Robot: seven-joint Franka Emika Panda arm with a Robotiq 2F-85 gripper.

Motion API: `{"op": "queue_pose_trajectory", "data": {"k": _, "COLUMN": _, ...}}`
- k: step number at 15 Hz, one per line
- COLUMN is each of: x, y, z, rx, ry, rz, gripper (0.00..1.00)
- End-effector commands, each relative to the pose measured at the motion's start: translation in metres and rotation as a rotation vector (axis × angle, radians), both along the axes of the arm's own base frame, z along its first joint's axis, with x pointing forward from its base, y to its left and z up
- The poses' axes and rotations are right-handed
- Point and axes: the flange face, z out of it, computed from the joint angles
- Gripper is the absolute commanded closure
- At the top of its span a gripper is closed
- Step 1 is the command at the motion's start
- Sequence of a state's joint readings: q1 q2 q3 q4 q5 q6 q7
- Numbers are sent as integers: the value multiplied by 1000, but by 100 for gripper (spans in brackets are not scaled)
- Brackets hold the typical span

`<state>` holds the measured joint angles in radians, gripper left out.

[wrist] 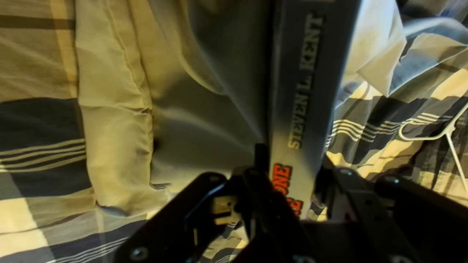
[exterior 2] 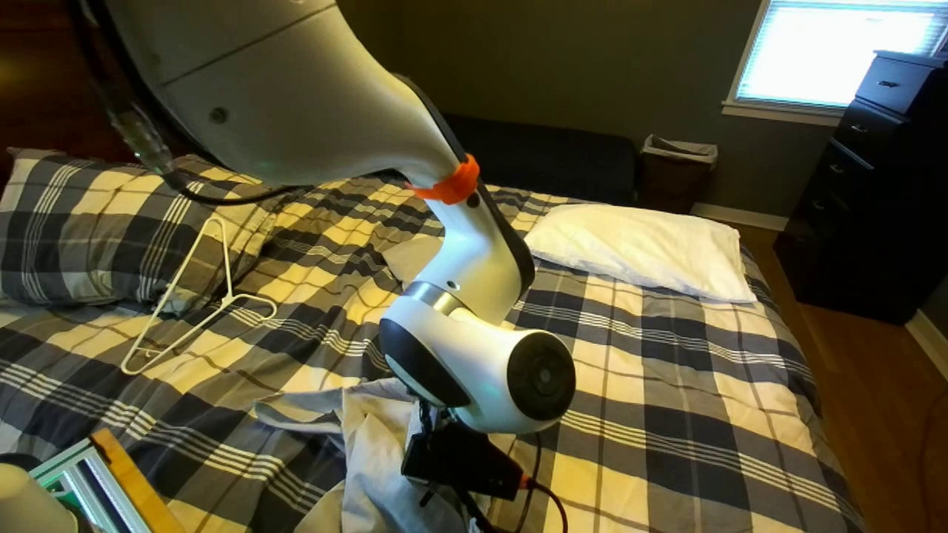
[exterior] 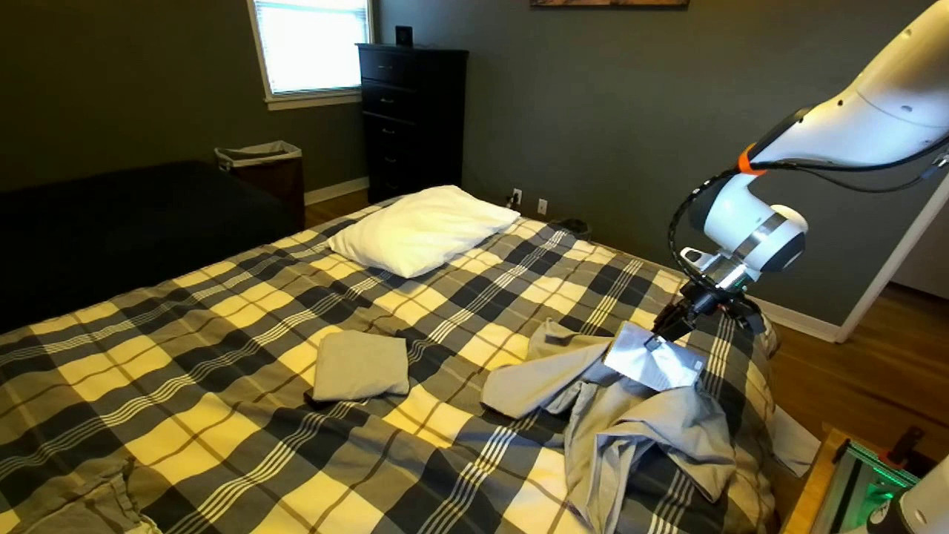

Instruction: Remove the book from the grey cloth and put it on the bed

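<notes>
My hand (wrist: 293, 157) pinches the book (exterior: 652, 365), one finger on each side of the spine. The book is flat and rectangular with a glossy, reflective cover; it is tilted over the grey cloth (exterior: 641, 434), a soft, crumpled fabric with a stitched seam. I cannot tell whether book and cloth touch. The wrist view alone resolves the spine: block letters reading STEVEN L. KENT, then red-orange characters partly covered by my fingers (wrist: 261, 157). In an exterior view, my arm (exterior 2: 481, 377) obstructs sight of the grip. The bed (exterior: 245, 445) carries a plaid cover. In both exterior views, a white pillow (exterior: 422, 233) lies at the far side. A folded fabric square (exterior: 361, 365) lies left of the cloth. In an exterior view, a thin white hanger (exterior 2: 228, 298) lies by a plaid pillow (exterior 2: 89, 237) at left.
</notes>
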<state>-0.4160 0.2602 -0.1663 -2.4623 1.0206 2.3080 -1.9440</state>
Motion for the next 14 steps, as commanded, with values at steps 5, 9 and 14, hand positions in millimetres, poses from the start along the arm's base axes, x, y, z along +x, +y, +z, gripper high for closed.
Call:
{"op": "queue_pose_trajectory", "data": {"k": 5, "x": -6, "y": 7, "z": 19, "rx": -66, "ry": 12, "rz": -71, "gripper": 92}}
{"op": "queue_pose_trajectory", "data": {"k": 9, "x": 0, "y": 21, "z": 12, "rx": -50, "ry": 41, "rz": -56, "gripper": 91}}
{"op": "queue_pose_trajectory", "data": {"k": 14, "x": -2, "y": 36, "z": 18, "rx": -51, "ry": 42, "rz": -28, "gripper": 100}}
